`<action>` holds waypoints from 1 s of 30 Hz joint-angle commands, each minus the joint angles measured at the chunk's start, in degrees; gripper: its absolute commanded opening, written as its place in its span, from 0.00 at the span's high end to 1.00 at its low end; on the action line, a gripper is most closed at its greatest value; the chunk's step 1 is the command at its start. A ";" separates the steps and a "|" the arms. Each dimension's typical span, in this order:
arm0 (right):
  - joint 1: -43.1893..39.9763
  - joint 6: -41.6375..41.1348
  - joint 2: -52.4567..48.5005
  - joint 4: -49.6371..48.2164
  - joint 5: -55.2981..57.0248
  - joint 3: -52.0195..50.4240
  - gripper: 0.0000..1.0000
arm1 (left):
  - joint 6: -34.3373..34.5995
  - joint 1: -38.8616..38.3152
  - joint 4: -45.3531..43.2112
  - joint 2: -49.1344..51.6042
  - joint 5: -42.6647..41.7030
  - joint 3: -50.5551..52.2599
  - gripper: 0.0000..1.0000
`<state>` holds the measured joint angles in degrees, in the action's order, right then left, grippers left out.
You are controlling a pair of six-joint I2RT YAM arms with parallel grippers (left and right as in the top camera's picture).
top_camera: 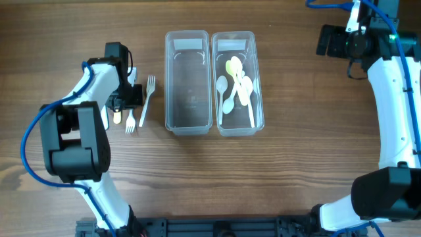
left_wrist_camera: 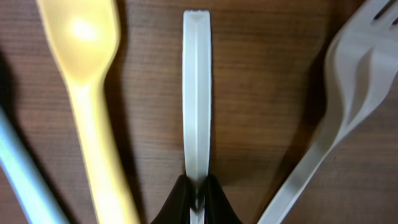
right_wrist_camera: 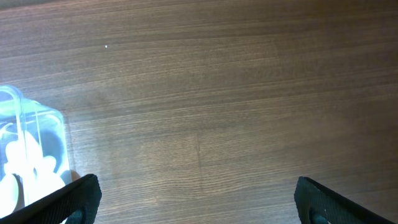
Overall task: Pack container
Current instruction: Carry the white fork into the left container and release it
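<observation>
Two clear containers stand side by side: the left container [top_camera: 188,125] is empty, and the right container [top_camera: 258,79] holds several white and yellow spoons [top_camera: 238,89]. My left gripper [top_camera: 129,99] [left_wrist_camera: 197,198] is shut on the flat handle of a white utensil [left_wrist_camera: 197,93] lying on the table, left of the containers. Beside it lie a yellow spoon [left_wrist_camera: 84,74] and a white fork [top_camera: 150,97] [left_wrist_camera: 348,99]. My right gripper [top_camera: 331,39] [right_wrist_camera: 198,200] hangs open over bare wood at the far right, holding nothing.
A fork head [top_camera: 130,124] shows just below the left gripper. A pale grey handle [left_wrist_camera: 18,180] crosses the left wrist view's lower left corner. The right container's corner [right_wrist_camera: 37,149] shows in the right wrist view.
</observation>
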<state>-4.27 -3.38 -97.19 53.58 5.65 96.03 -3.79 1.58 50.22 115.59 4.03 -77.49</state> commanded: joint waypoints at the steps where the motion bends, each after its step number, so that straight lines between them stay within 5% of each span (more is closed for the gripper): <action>1: 0.17 0.37 -0.48 -0.17 0.79 0.02 0.00 | 0.66 0.24 2.80 -6.19 2.08 -5.66 0.96; 13: 0.17 0.37 -0.46 -0.20 0.79 0.02 0.00 | 8.90 -4.92 4.09 -20.94 -7.93 -10.38 0.96; 23: 0.17 0.39 -0.46 -0.17 0.81 0.02 0.00 | 17.40 -18.08 3.78 -17.16 -10.58 -10.36 0.96; 30: 0.17 0.39 -0.48 -0.20 0.81 0.02 0.00 | 19.67 -20.61 2.14 -9.40 -10.43 -9.77 0.92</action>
<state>-4.27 -3.38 -97.19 53.58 5.65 96.03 13.65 -18.61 53.58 101.69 -5.76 -87.44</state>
